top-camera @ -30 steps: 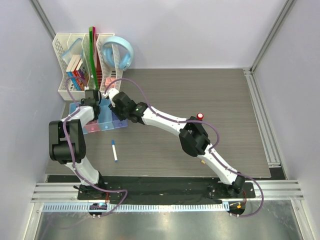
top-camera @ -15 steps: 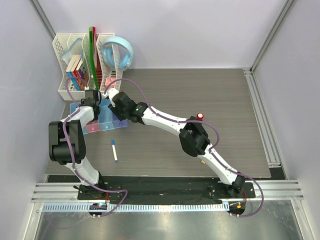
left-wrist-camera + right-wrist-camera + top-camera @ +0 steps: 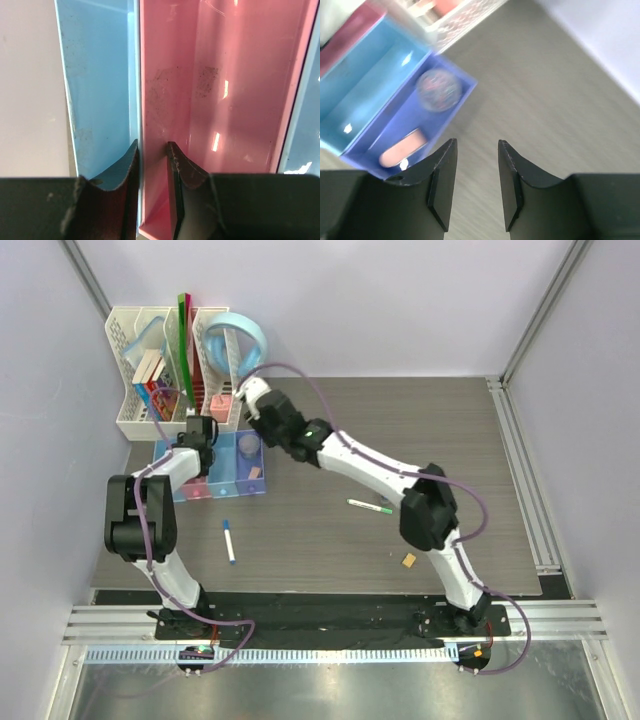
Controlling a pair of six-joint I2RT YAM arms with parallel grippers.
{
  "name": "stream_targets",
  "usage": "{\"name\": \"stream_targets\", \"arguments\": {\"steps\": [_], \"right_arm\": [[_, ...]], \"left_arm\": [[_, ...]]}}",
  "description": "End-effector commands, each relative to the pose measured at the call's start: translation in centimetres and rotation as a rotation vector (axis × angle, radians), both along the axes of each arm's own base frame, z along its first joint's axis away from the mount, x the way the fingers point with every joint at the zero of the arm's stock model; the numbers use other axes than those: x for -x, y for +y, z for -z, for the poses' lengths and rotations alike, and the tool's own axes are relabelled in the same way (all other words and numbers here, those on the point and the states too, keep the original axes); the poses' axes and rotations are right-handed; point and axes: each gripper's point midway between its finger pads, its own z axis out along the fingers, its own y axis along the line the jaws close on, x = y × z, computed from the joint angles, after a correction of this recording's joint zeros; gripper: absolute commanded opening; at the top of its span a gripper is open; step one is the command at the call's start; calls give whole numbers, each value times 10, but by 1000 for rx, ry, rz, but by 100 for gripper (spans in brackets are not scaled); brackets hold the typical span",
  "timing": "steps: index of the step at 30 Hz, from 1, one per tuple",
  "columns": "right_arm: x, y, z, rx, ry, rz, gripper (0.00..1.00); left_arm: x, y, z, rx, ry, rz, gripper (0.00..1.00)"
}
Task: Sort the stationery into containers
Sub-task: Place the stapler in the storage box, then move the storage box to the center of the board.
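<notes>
The row of containers point(image 3: 226, 468) lies at the far left: blue, pink, blue, purple. My left gripper point(image 3: 197, 435) point(image 3: 152, 150) is shut on the wall between the blue bin point(image 3: 95, 75) and the pink bin point(image 3: 225, 75). My right gripper point(image 3: 265, 418) point(image 3: 476, 150) is open and empty above the table, just past the purple bin point(image 3: 445, 120). That bin holds a pinkish eraser point(image 3: 402, 148) point(image 3: 257, 472) and a round greyish thing point(image 3: 438, 88). On the table lie a white marker with a blue cap point(image 3: 230, 540), a thin white pen with a green tip point(image 3: 370, 506) and a tan eraser point(image 3: 408, 559).
A white mesh file organizer point(image 3: 140, 370) with books and a green ruler stands at the far left corner, right behind the bins. Light-blue headphones point(image 3: 240, 340) lean beside it. A metal rail point(image 3: 525, 480) runs along the table's right edge.
My right arm has swung away from over the bins toward the back, uncovering the purple bin and the pen. The bins have shifted slightly. My left gripper keeps its hold.
</notes>
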Motion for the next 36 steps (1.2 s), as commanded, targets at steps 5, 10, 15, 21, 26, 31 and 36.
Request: {"name": "stream_targets", "arguments": {"steps": [5,10,15,21,26,31,36], "right_arm": [[-49,-134,-85,-77,-132,233,44],[-55,-201,-52,-35,-94,322,44],[-53,-247,-26,-8,-71,378,44],[-48,-272,-13,-23,-57,420,44],[-43,-281,-7,-26,-54,435,44],[-40,-287,-7,-33,-53,449,44],[-39,-289,-10,-37,-60,455,44]], "left_arm": [[1,-63,45,86,143,150,19],[-5,-92,51,74,170,210,20],[-15,-115,48,81,159,227,19],[-27,-133,39,81,165,221,19],[-36,-153,37,162,186,190,18],[-45,-177,32,188,176,200,13],[-43,-205,35,217,203,230,11]]}}
